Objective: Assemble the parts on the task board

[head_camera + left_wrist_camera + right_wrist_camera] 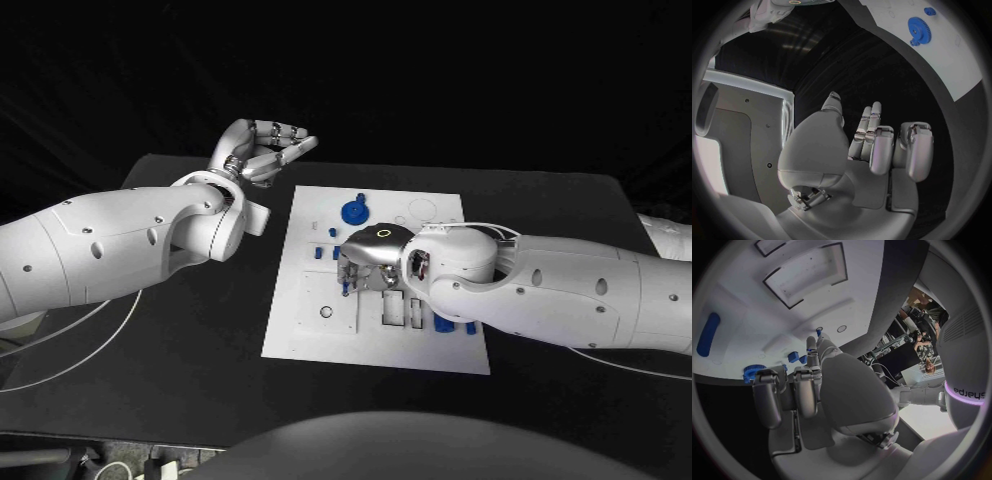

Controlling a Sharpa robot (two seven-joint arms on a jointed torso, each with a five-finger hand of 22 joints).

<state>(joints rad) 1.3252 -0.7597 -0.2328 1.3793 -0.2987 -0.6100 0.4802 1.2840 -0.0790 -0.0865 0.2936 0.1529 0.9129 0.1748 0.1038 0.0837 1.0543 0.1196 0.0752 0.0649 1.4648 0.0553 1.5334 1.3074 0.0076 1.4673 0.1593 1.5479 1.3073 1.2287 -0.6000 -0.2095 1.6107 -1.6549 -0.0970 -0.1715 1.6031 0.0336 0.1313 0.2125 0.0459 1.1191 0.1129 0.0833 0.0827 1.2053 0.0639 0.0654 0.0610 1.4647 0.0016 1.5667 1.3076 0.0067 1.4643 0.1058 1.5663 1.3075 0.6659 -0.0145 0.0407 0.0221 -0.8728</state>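
Observation:
The white task board (310,330) lies in the middle of the black table. A blue gear (353,211) stands near its far edge, and small blue parts (456,326) lie by its right side. My right hand (369,252) hovers low over the board's centre, and two fingertips pinch a small blue peg (819,332) just above the board (748,315). The same gear (752,374) and two small blue pieces (796,358) lie beside that hand (817,385). My left hand (261,150) is raised off the board's far left corner, its fingers curled in on nothing (873,145).
Rectangular recesses (807,272) open in the board beyond the right hand's fingers, and a long blue piece (707,334) lies at the board's side. The left wrist view shows the gear (917,30) on the board's corner. Bare black table (173,340) surrounds the board.

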